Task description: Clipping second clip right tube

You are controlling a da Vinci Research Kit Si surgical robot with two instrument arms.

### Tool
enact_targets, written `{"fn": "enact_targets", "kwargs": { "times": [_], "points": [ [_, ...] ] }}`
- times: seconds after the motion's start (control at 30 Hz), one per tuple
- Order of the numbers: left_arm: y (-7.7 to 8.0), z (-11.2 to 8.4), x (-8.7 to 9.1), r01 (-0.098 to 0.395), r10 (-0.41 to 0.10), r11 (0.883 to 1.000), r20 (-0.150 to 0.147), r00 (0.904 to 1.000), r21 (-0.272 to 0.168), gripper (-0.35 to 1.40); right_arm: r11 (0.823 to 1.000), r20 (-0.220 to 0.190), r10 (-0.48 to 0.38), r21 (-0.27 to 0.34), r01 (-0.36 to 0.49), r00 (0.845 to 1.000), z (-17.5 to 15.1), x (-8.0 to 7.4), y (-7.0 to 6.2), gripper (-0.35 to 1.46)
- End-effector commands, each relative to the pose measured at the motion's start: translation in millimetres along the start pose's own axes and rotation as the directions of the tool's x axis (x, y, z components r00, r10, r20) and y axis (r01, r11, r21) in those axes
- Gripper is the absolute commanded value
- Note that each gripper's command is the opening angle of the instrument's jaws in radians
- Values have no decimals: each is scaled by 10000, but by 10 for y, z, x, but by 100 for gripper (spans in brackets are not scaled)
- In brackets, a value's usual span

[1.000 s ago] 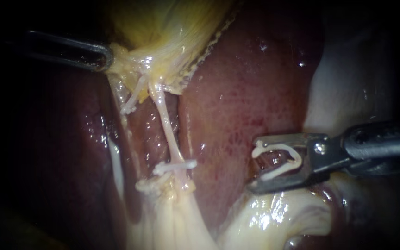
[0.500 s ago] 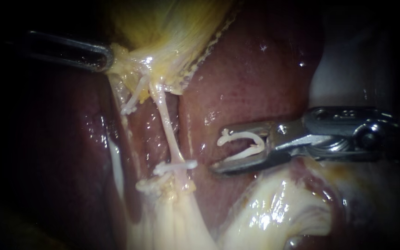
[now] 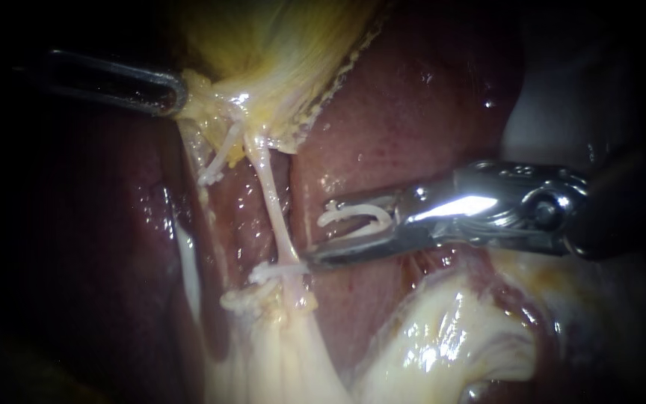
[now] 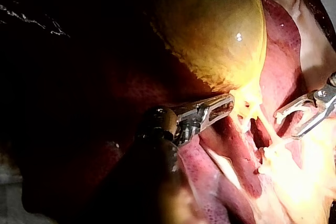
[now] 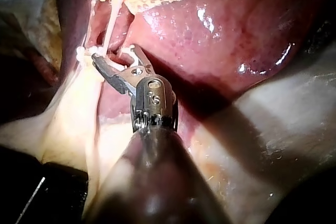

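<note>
Far left: left instrument (image 3: 167, 93), dark shaft in from the left edge, hand pressed together on the pale yellow lower edge of the gallbladder (image 3: 278, 45), pinching it where the tissue narrows. Just right of the pinch, two pale tubes running down over the liver (image 3: 413, 112): a short thin left tube (image 3: 218, 153) ending in a white stub, and beside it the longer right tube (image 3: 271, 202), taut and slanting slightly rightward toward the near side. Across the lower end of the right tube, a white placed clip (image 3: 274, 271), lying crosswise. Just left of it and nearer, a lower clip (image 3: 241, 299) on the pale tissue there. Further right: right instrument (image 3: 317, 232), bright metal, in from the right edge, hand spread wide yet bearing from both sides on a loaded clip (image 3: 353, 217), white and open, mouth toward the tube. Upper tip just right of the right tube and apart from it. Lower tip close beside the right end of the placed clip, contact unclear. Right tube not yet between the tips. Near right, glistening pale fatty tissue (image 3: 443, 344).
</note>
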Motion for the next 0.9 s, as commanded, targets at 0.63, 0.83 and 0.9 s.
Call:
{"fn": "enact_targets", "kwargs": {
  "times": [0.63, 0.83, 0.9],
  "points": [
    [-1, 4, 0, -2, 3, 10000, -21, 10000, 39, -35, 9611, -551, 289, 2760, -126, 9981, 51, -7, 27, 48],
    [-1, 4, 1, -3, 3, 10000, -18, 10000, 34, -35, 9015, -1161, 763, 4324, -187, 9903, 57, -3, 25, 44],
    [-1, 5, 1, -4, 4, 10000, -18, 10000, 35, -35, 8836, -1513, 930, 4682, -115, 9841, 58, -1, 23, 43]
  ]
}}
